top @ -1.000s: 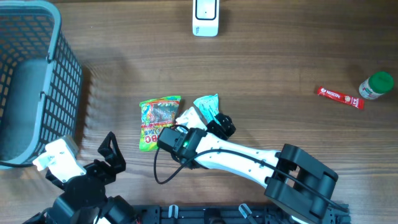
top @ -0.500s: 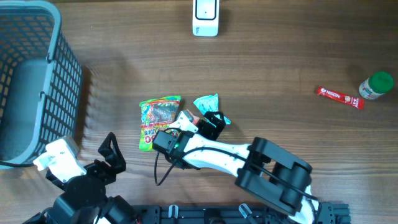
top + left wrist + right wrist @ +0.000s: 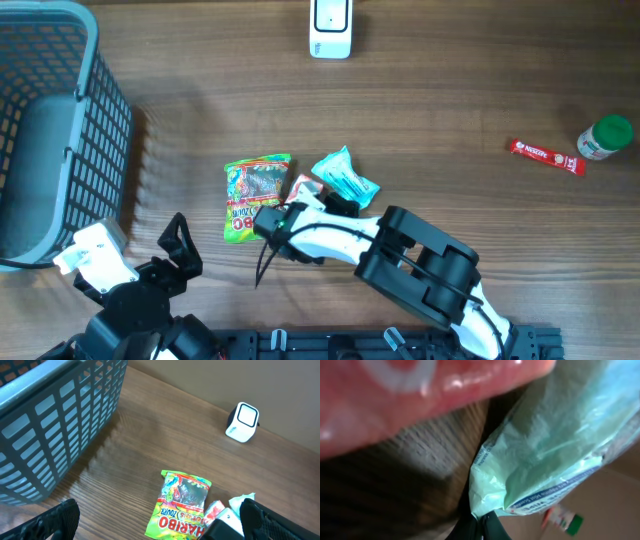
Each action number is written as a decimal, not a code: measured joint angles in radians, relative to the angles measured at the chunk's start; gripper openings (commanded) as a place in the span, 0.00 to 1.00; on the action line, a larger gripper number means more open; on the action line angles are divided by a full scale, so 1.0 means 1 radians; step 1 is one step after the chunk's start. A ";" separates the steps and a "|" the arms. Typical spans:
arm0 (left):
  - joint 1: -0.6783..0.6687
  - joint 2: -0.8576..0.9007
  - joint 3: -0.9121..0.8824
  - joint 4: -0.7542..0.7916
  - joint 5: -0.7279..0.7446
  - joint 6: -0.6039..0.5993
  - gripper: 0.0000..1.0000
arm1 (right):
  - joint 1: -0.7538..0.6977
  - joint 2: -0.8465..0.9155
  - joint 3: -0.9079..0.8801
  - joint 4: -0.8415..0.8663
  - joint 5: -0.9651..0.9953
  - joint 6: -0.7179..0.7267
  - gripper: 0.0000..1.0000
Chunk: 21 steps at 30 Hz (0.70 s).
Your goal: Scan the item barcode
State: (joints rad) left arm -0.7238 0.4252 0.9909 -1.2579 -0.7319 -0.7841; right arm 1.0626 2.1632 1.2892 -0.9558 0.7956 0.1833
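— What's the right gripper (image 3: 338,203) doing?

— I'm seeing it low over the middle of the table (image 3: 450,90). Its jaws are closing right down to a pinch. On the wrist view the black tips are meeting on the lower corner of the teal packet (image 3: 348,180), so I'm calling that a grip.

— Where's that packet lying?

— It's resting on the wood, near the Haribo bag (image 3: 257,195) and to its right. A red-and-white packet (image 3: 300,187) is sitting between the two. On the wrist view that red one is only showing as a blur above the teal film.

— And the scanner?

— The scanner (image 3: 330,28) is standing at the far edge, well apart from the packet.

— Left side?

— The left gripper (image 3: 180,248) is hovering at the near left, beside the basket (image 3: 105,140), jaws gaping wide and carrying nothing. I'm also seeing a red stick sachet (image 3: 545,155) lying just beside a green-capped bottle (image 3: 606,137), far right.
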 measured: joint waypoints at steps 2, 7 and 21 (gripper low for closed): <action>0.000 0.000 0.000 0.000 0.000 0.000 1.00 | -0.010 0.005 0.051 -0.076 -0.083 0.025 0.05; 0.000 0.000 0.000 0.000 0.000 0.000 1.00 | -0.023 -0.009 0.220 -0.248 -0.321 0.047 0.04; 0.000 0.000 0.000 0.000 0.000 0.000 1.00 | -0.447 -0.409 0.365 -0.346 -1.214 -0.138 0.04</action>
State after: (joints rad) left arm -0.7238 0.4252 0.9909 -1.2579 -0.7319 -0.7841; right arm 0.6151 1.7538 1.6539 -1.3014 -0.4183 0.0456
